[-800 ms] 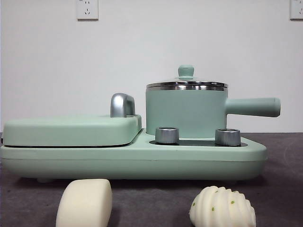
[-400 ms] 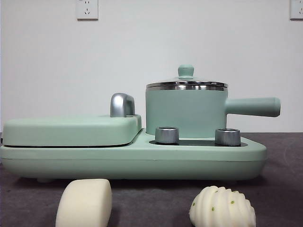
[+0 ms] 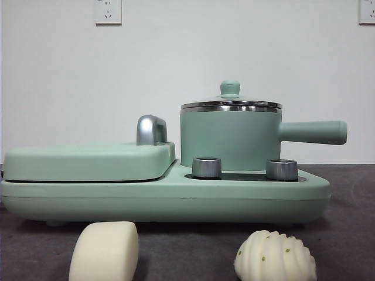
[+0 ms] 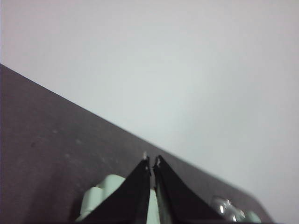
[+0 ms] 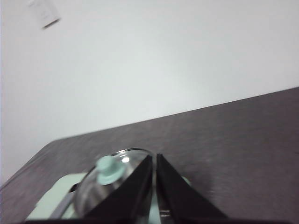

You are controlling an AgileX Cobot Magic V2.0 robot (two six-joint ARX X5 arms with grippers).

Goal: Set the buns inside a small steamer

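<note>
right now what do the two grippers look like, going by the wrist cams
Both look alike. The left gripper has two smooth, matte black jaws, wedge-shaped and tapering to narrow tips with a pale glint at the ends. The right gripper shows the same black tapered pair. No cables or markings are visible.

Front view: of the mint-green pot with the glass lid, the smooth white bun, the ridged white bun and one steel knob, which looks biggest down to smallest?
1. Mint-green pot with the glass lid.
2-3. Smooth white bun and ridged white bun: about alike, both cut off by the picture's edge and nearer the camera, so unranked.
4. Steel knob.
</note>
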